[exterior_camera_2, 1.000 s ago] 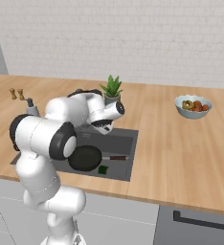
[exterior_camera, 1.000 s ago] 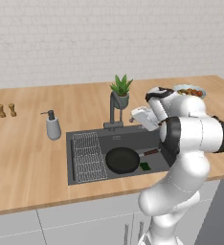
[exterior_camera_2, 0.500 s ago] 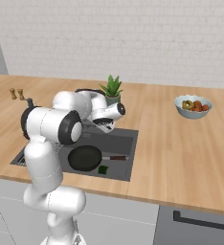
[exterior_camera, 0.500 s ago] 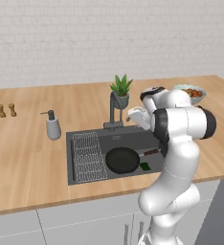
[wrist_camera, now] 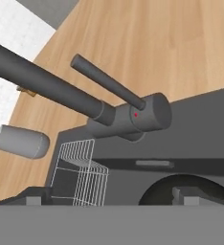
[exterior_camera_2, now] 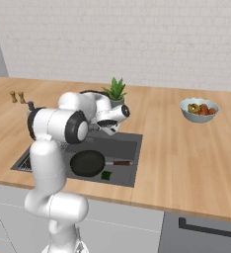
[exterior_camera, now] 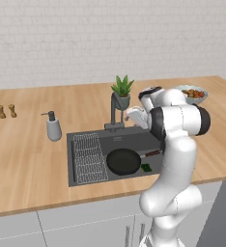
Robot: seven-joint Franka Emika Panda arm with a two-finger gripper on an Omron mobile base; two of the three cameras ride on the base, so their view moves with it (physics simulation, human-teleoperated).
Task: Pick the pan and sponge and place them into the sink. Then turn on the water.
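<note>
The gripper [wrist_camera: 111, 197] has its jaws spread wide with nothing between them. In the hand view only two small dark tips [wrist_camera: 33, 199] rise at the bottom, one to each side. In the left base view the gripper [exterior_camera: 134, 116] is largely masked by the white wrist, just right of the faucet; in the right base view the hand [exterior_camera_2: 109, 127] hangs above the sink's back edge, its fingers too small to make out.

Directly ahead of the tips stands the faucet [wrist_camera: 133, 115], matte dark grey: a stubby cylinder body with a tiny red dot, a thin rod lever slanting up and away, and a thicker spout running off the left edge, its end cut off. No stream shows at it.

Below the gripper lies the sink [exterior_camera: 129, 140], a dark grey rectangular basin set in a wood-grain counter [exterior_camera: 28, 159]. The pan [exterior_camera: 123, 161], round and black, sits inside it; its reddish-brown handle [exterior_camera_2: 120, 162] is plain in the right base view, partly behind the arm in the left. In the hand view only the pan's curved rim [wrist_camera: 157, 189] peeks out beside one tip. The sponge [exterior_camera_2: 106, 175], a small green block, lies in the sink just beside the pan, near the front wall.

A white wire rack [wrist_camera: 80, 172] fills the sink's left end. A smooth grey soap bottle [wrist_camera: 20, 141] stands beyond it on the counter, its pump cut off.
</note>
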